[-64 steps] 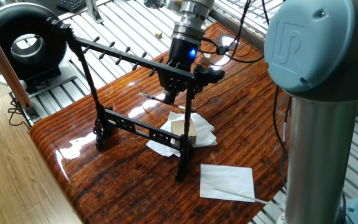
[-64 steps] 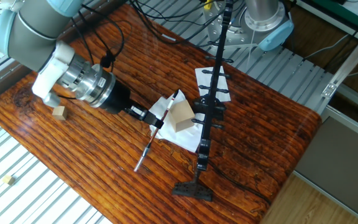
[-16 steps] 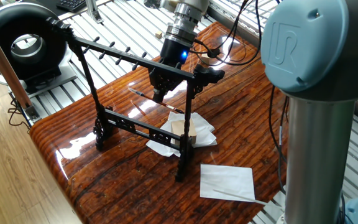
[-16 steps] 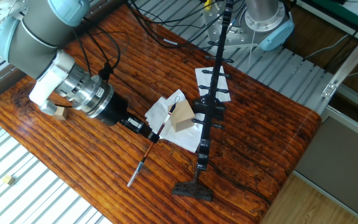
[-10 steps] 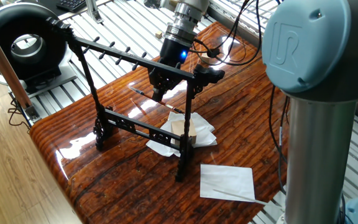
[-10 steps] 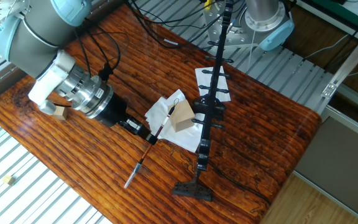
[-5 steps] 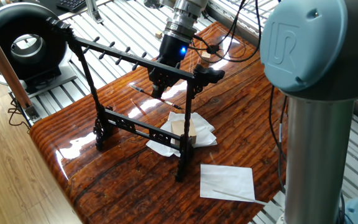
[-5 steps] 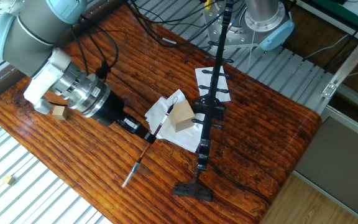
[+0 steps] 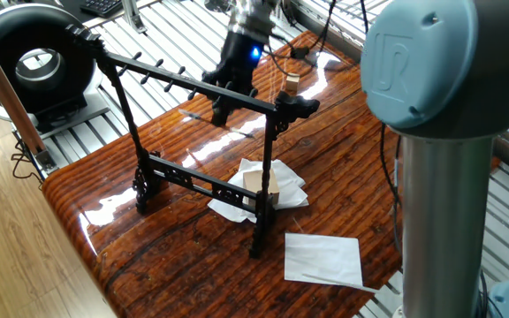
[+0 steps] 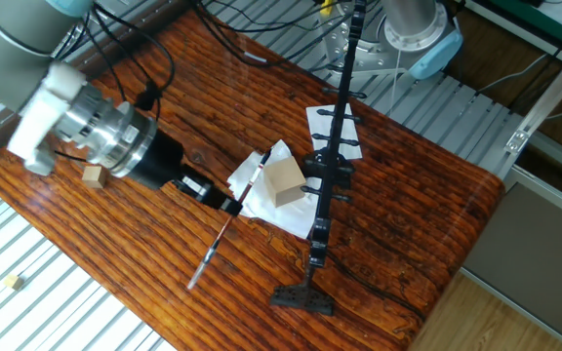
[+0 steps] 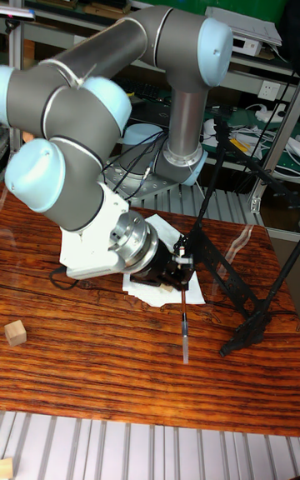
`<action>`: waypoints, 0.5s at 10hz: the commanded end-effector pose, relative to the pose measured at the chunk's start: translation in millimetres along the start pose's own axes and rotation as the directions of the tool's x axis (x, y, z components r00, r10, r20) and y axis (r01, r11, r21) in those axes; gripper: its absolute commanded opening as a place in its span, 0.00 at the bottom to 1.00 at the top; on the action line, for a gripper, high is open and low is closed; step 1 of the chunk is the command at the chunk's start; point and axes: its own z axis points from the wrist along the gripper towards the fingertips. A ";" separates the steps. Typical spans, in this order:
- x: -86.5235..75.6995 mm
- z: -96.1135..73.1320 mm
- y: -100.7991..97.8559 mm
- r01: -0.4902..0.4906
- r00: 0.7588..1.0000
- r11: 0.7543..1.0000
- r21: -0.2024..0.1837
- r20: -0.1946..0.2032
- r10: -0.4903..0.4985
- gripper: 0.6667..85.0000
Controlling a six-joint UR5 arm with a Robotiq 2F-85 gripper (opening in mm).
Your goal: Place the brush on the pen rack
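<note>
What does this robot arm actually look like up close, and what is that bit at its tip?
The arm is made of thick grey metallic tubes joined by rounded pale blue caps, one embossed with a UR logo. Black cables run along it. A ribbed silver wrist ring leads to a small black two-finger gripper, with a blue light glowing above it.

Glossy wooden table [image 9: 343, 177]: pen rack [image 9: 197, 163], paper sheets [image 9: 323, 258], wooden cubes [image 10: 92, 175].

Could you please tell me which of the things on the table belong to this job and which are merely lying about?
Part of the job:
brush, held in the gripper
pen rack

Just lying about:
crumpled white paper with a wooden block on it
flat white sheet
small wooden cube
</note>
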 end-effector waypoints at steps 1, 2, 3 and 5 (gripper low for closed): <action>6.0 -16.9 30.7 -0.042 0.999 0.999 -0.013 -0.024 0.042 0.01; 0.2 -17.5 34.6 -0.036 0.999 0.999 -0.001 0.001 0.036 0.01; -4.8 -17.5 36.1 -0.033 0.999 0.999 0.015 0.019 0.033 0.01; -4.0 -16.2 35.8 -0.073 0.997 0.997 0.033 0.012 0.072 0.01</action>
